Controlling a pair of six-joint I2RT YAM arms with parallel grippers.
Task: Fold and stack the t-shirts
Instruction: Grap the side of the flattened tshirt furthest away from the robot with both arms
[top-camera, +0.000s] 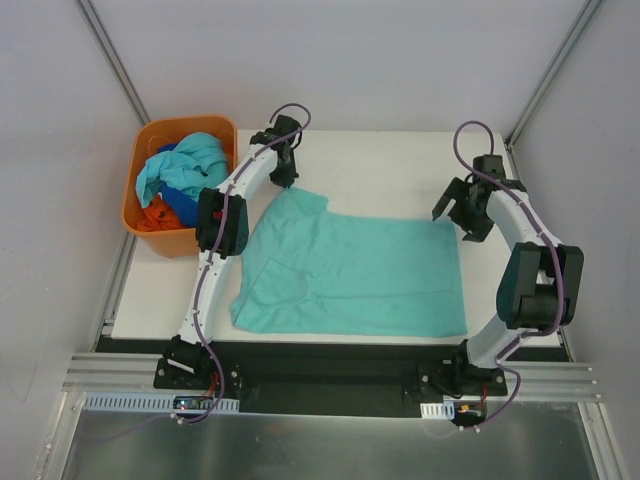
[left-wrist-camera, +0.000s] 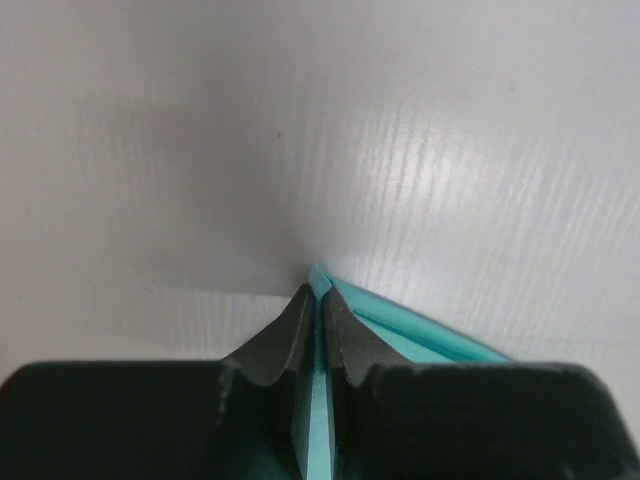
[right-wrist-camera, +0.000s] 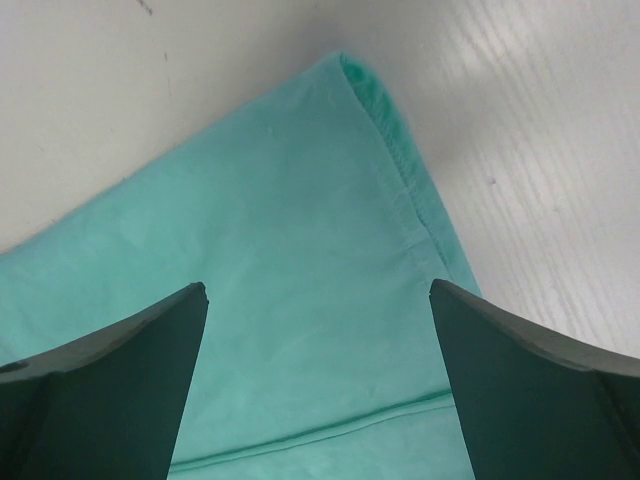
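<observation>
The teal shirt (top-camera: 350, 275) lies spread flat on the white surface (top-camera: 380, 160), filling most of the middle, its near edge close to the arm bases. Its far-left corner rises in a peak toward the left gripper (top-camera: 287, 175).

The left arm stretches forward from its base along the shirt's left edge. Its forearm angles up and to the right, and the wrist tips down at that far-left corner. In the left wrist view the left gripper (left-wrist-camera: 318, 290) is pinched nearly shut, and a thin fold of the teal shirt (left-wrist-camera: 420, 335) is caught between the two dark fingers. The cloth runs off to the right over the surface (left-wrist-camera: 200, 150).

The right arm is bent at the elbow beside the shirt's right edge. Its forearm runs back and inward to the far-right corner. The right gripper (top-camera: 462, 218) points down there with jaws spread wide and holds nothing. In its own view the right gripper (right-wrist-camera: 318, 300) sits above the teal shirt (right-wrist-camera: 280, 250), with the hemmed corner between and beyond the fingers and bare surface (right-wrist-camera: 550, 150) to the right.

An orange basket (top-camera: 133, 190) stands at the far-left corner of the surface, just beside the left arm's elbow. Heaped inside are an aqua shirt (top-camera: 190, 160), a blue shirt (top-camera: 185, 205) and an orange-red shirt (top-camera: 155, 218).
</observation>
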